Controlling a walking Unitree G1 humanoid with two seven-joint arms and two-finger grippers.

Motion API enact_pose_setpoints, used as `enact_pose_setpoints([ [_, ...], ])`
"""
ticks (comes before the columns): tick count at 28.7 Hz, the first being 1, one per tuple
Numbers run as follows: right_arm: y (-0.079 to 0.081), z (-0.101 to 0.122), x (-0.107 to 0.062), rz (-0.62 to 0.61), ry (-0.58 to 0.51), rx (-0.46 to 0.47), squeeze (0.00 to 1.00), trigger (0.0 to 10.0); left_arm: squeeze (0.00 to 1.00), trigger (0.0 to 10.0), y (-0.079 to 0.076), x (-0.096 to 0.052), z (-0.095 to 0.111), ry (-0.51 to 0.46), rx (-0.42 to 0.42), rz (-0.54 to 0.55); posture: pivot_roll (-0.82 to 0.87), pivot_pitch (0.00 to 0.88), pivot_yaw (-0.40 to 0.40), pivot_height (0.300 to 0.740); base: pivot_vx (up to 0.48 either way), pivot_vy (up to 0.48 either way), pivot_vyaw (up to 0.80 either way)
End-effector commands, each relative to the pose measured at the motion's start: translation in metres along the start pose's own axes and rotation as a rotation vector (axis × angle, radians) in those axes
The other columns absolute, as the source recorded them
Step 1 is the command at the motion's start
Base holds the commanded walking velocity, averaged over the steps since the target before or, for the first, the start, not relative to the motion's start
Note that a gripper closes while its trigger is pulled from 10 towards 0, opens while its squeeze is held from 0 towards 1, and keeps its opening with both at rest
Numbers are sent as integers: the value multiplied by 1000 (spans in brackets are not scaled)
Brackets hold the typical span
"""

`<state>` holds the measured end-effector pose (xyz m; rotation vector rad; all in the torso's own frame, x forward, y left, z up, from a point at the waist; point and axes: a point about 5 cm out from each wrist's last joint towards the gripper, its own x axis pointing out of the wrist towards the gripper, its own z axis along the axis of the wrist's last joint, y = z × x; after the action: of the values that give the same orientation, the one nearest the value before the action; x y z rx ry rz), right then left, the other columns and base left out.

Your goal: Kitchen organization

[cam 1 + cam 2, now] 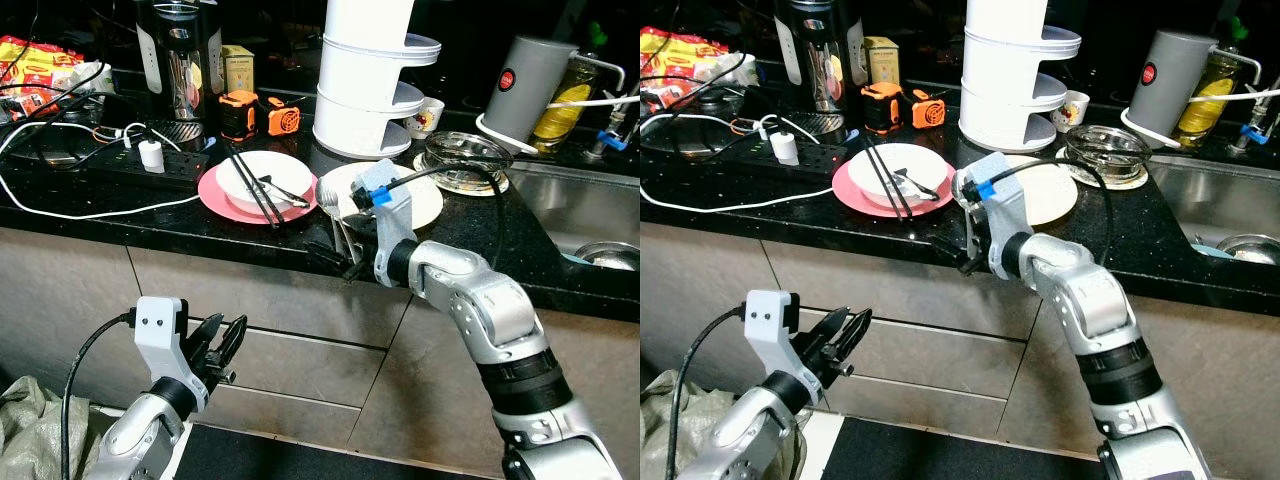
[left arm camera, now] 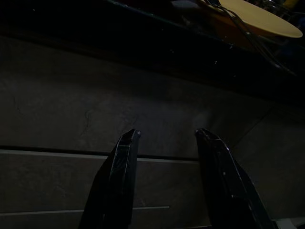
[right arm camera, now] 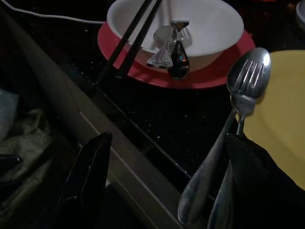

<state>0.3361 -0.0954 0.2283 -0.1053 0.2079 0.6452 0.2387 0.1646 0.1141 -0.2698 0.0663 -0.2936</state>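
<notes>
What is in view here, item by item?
countertop: one, black, across the view.
pink plate: one, on countertop.
white bowl: one, on pink plate.
metal spoons: at least two, in white bowl.
chopsticks: pair, black, across white bowl.
cream plate: one, right of pink plate.
fork, spoon: one each, silver, at right tool.
tiered stand: one, white, behind plates.
glass dish: one, clear, beside sink.
tape measures: two, orange, rear.
power strip: one, black, left.
sink: one, steel, right.
left tool: black, open, before cabinet fronts.
right tool: black, open, at counter edge.
</notes>
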Motion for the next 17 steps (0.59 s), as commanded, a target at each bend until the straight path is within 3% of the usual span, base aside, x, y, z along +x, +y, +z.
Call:
enact_pose_setpoints([
  [1, -4, -2, 5, -62, 43, 96, 490, 10000, 0, 10000, -2, 0, -2, 1, -13, -7, 116, 0, -104, 740, 0, 0, 0],
  [2, -4, -5, 8, -87, 63, 140, 0, 10000, 0, 10000, -2, 0, -2, 1, -14, -7, 117, 0, -105, 740, 0, 0, 0],
  [6, -6, -6, 12, -137, 79, 177, 0, 10000, 0, 10000, -2, 0, -2, -1, -15, -7, 118, 0, -105, 740, 0, 0, 0],
  [10, -11, -2, 17, -263, 103, 94, 0, 10000, 0, 10000, -3, 0, -2, -3, -18, -9, 120, 0, -108, 740, 0, 0, 0],
  [17, -6, 8, 20, -264, 86, 116, 0, 10000, 0, 10000, -4, 0, -2, -4, -20, -9, 122, 0, -111, 740, 0, 0, 0],
])
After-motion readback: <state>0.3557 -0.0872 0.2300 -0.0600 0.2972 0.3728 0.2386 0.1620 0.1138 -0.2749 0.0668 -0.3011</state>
